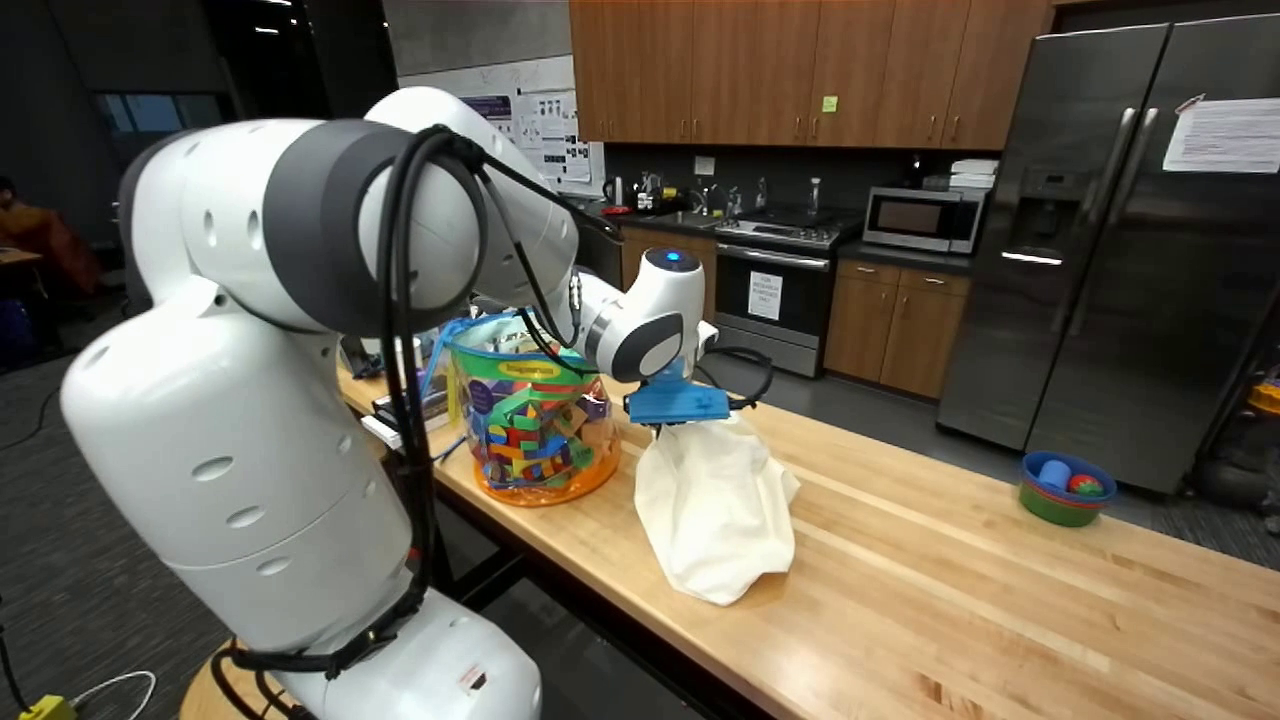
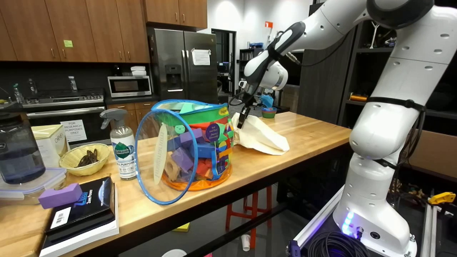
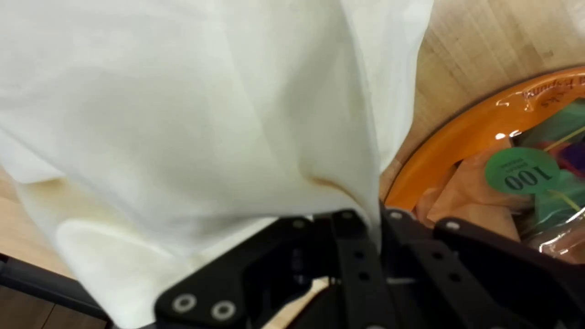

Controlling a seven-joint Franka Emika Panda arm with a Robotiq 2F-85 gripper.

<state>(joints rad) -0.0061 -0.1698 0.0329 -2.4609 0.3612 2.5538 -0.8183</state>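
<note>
A cream cloth (image 1: 716, 515), maybe a fabric bag, hangs in folds with its lower part on the wooden tabletop. My gripper (image 2: 241, 124) points down at its upper edge. In the wrist view the fingers are pressed together and a fold of the cloth (image 3: 205, 114) runs between them, so the gripper (image 3: 377, 224) is shut on it. The cloth drapes away from the black fingers (image 3: 361, 256) and fills most of that view. In an exterior view a blue piece (image 1: 680, 402) on the wrist hides the fingers from sight.
Close beside the cloth stands a clear bag of foam blocks (image 1: 530, 420) with an orange base (image 3: 438, 151). Nested bowls (image 1: 1062, 498) sit farther along the tabletop (image 1: 900, 580). A spray bottle (image 2: 123, 150), a yellow basket (image 2: 71, 166) and books (image 2: 85, 207) occupy the opposite end.
</note>
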